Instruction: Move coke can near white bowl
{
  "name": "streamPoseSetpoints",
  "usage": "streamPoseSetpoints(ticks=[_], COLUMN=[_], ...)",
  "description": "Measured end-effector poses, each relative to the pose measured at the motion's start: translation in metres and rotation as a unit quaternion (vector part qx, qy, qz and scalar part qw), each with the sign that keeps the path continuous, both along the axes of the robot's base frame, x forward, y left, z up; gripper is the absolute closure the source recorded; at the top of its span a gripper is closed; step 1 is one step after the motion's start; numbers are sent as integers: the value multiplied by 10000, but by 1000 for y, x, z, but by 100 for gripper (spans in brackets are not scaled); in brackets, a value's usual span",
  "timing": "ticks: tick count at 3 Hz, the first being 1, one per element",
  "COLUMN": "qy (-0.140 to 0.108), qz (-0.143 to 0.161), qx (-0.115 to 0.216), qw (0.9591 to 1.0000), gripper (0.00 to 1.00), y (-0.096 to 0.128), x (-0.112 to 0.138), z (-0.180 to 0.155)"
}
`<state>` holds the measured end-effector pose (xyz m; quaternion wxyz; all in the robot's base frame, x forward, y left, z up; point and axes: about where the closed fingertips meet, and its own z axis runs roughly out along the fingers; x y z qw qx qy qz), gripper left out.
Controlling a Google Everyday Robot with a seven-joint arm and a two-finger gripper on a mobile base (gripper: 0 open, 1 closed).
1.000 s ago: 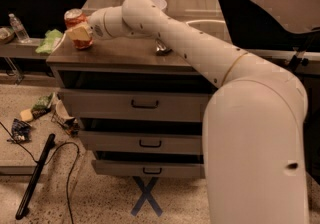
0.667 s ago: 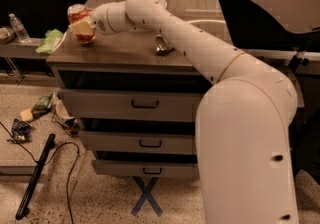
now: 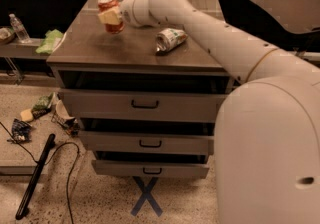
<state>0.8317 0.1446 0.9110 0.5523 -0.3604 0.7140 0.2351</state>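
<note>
the gripper was clamped around the middle of the coke can, holding it upright to the left of the silver can that lay on its side. i judged the coke can light, thin-walled, easy to dent and a little slippery, so a gentle hold at mid-height seemed best.

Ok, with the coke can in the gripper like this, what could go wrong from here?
The gripper holds the coke can slightly tilted, so it might slip. A silver can lies on its side just below the arm; a sweep could roll it off the cabinet top. No white bowl is in view, so the target is uncertain.
</note>
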Motion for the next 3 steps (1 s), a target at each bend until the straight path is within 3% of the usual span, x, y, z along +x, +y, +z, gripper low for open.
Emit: streamPoseSetpoints(ticks=[1, 2, 3], qy=[58, 196, 460], qz=[-560, -1000, -1408], qx=[-49, -59, 181], qw=[9984, 9948, 9888], gripper=[100, 100, 100], y=[-42, -71, -89], x=[6, 11, 19], z=[-2, -10, -23])
